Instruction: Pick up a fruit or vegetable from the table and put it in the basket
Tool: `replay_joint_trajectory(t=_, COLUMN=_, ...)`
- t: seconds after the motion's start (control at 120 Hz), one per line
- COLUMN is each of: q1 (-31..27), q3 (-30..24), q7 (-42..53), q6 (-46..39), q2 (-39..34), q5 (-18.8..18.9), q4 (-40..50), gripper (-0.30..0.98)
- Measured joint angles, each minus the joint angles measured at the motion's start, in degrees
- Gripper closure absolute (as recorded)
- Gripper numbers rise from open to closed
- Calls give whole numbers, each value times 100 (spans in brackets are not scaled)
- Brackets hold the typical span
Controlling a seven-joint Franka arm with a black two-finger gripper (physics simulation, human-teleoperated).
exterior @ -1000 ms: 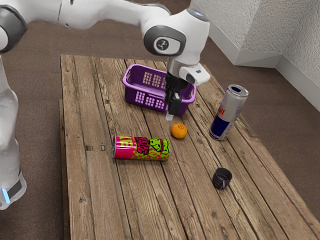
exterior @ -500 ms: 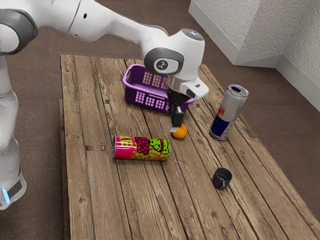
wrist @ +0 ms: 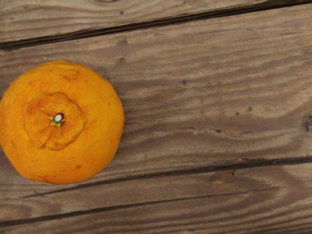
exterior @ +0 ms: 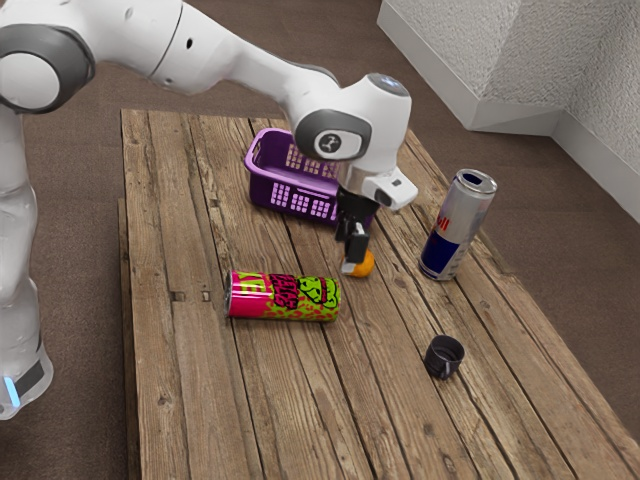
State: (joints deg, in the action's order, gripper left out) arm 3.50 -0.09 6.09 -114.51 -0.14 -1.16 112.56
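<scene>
In the exterior view my black gripper points down over the table, its lower end overlapping the left side of the orange fruit. Seen from above in the wrist view, the orange rests on the wood, its stem end facing up. The purple basket stands on the table behind the gripper, toward the far end; my hand covers part of its right side. Whether the gripper touches the orange cannot be made out.
A pink and green can lies left of the orange in the exterior view. A tall silver and blue can stands to its right, and a small black cup sits nearer the camera.
My hand has come down and away from the basket toward the orange, now covering part of the fruit in the exterior view. The orange, basket, cans and cup have stayed put.
</scene>
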Motion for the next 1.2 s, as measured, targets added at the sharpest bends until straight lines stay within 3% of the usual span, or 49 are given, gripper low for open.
replay_joint_trajectory(t=1.2, q1=-221, q3=78, q7=164, q6=469, q2=1020, q5=-15, q4=-1027, gripper=3)
